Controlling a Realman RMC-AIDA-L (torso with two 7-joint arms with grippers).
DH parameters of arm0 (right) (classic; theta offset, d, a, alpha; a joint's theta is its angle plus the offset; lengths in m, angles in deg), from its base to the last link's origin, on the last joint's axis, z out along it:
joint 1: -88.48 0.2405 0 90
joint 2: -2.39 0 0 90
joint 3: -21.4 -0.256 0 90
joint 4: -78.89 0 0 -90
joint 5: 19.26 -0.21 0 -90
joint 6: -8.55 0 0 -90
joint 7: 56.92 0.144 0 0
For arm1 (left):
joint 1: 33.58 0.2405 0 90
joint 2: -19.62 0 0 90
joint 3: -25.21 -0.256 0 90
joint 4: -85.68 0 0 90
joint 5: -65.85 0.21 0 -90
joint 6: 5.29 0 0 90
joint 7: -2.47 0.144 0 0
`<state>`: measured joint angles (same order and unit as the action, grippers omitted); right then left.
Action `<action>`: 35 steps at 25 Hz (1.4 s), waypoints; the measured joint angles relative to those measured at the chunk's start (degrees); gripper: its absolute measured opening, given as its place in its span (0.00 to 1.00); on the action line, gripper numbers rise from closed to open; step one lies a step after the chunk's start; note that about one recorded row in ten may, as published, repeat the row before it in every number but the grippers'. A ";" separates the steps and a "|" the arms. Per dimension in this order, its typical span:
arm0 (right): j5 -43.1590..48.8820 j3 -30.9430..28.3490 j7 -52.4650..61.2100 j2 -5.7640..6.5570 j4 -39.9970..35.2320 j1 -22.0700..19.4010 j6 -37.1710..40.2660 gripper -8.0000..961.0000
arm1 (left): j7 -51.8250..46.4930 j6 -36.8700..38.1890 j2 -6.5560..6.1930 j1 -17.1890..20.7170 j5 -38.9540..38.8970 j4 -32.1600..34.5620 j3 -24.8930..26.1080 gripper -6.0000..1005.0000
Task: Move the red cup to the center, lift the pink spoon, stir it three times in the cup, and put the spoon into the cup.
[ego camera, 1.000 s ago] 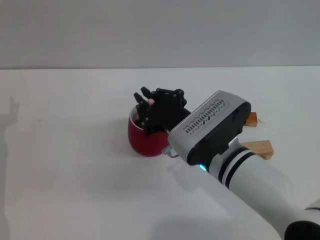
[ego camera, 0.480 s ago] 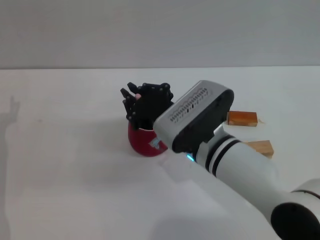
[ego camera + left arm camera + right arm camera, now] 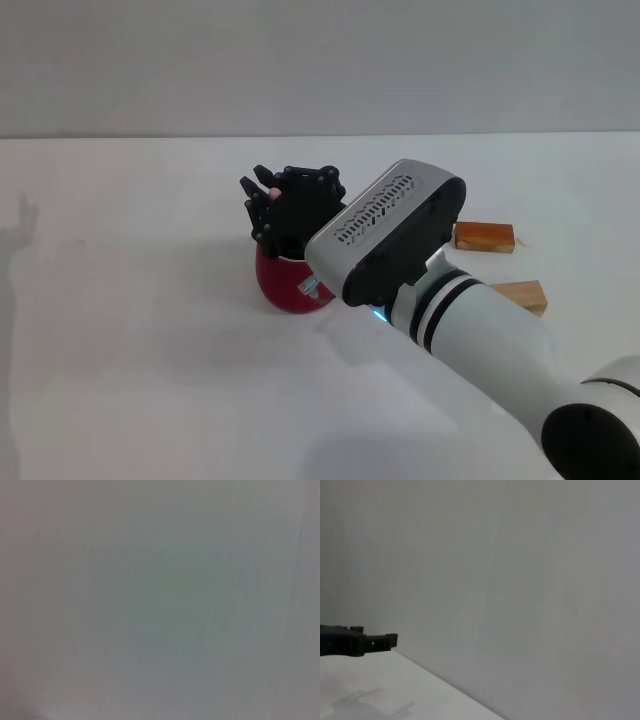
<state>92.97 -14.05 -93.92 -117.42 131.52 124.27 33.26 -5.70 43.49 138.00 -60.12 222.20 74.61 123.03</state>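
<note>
- The right gripper (image 3: 268,203) hangs directly over the mouth of the red cup (image 3: 285,283), its black fingers closed narrow around the pink spoon (image 3: 273,191), of which only a small pale pink tip shows between them.
- The spoon's lower part is hidden behind the gripper, so I cannot tell whether it reaches down into the cup.
- The cup's inside is covered by the gripper; what it contains cannot be seen.
- One red cup stands on the counter (image 3: 140,350), about midway between the left and right edges and nearer the far edge than the near one.
- The cup is dark red, rounded and bulbous; its handle is out of sight.
- Two wooden blocks lie towards the counter's right edge, well apart from the cup: the darker block (image 3: 484,236) farther back, the paler block (image 3: 522,296) nearer, partly behind the right arm.
- In the right wrist view, one black finger (image 3: 357,643) juts out over the white counter against a grey wall.
- The left gripper appears in no view.
</note>
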 joint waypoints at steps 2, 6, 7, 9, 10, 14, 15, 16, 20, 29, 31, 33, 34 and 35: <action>0.01 -0.06 0.15 0.02 0.00 0.23 -0.65 0.14 | 0.00 0.00 0.00 0.00 0.00 -0.03 0.00 0.83; -0.25 -0.57 0.22 0.12 -0.11 0.79 -2.30 0.15 | 0.00 0.00 0.00 -0.02 0.00 -0.13 0.00 0.83; -0.27 -0.61 0.23 0.12 -0.14 0.87 -2.40 0.15 | 0.00 0.00 0.00 -0.04 0.00 -0.13 0.00 0.83; -0.30 -0.61 0.24 0.12 -0.15 0.95 -2.45 0.16 | 0.00 0.00 0.00 -0.07 0.01 -0.15 0.00 0.83; -0.32 -0.57 0.24 0.12 -0.13 0.98 -2.45 0.16 | 0.00 0.00 0.00 -0.07 0.01 -0.15 0.00 0.83; -0.26 -0.25 0.24 0.12 0.41 1.02 -2.48 0.34 | 0.00 0.00 0.00 -0.09 0.01 -0.07 0.00 0.83; -0.16 -0.19 0.23 0.12 0.68 1.02 -2.48 0.34 | 0.00 0.00 0.00 -0.09 0.00 -0.05 0.00 0.83; -0.07 -0.13 0.14 0.11 1.01 1.04 -2.47 0.34 | 0.00 0.00 0.00 -0.09 0.01 -0.04 0.00 0.83; 1.61 -1.13 -0.12 0.06 1.62 1.41 -1.79 0.34 | 0.00 0.00 0.00 -0.04 0.01 -0.01 0.00 0.83; 6.10 -17.01 -6.78 0.65 4.66 -5.46 -0.42 0.34 | -0.06 -0.02 0.06 -0.05 0.02 -0.43 -0.01 0.83; 6.63 -20.82 -9.60 0.93 9.03 -11.18 1.24 0.34 | -0.07 -0.01 0.08 -0.30 -0.03 -0.56 0.00 0.83; 8.71 -23.45 -11.26 1.03 12.90 -17.19 3.35 0.34 | -0.08 -0.06 0.08 -0.68 -0.01 -0.59 0.00 0.83; 10.50 -24.44 -11.54 1.04 14.52 -20.18 4.76 0.34 | -0.08 -0.14 0.09 -0.93 -0.02 -0.59 0.00 0.83; 11.99 -25.37 -11.54 1.00 15.58 -22.86 5.97 0.34 | -0.09 -0.25 0.09 -1.19 0.01 -0.51 0.00 0.83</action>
<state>104.95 -39.42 -105.46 -116.42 147.10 101.41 39.23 -5.79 43.23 138.09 -61.31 222.21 74.09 123.03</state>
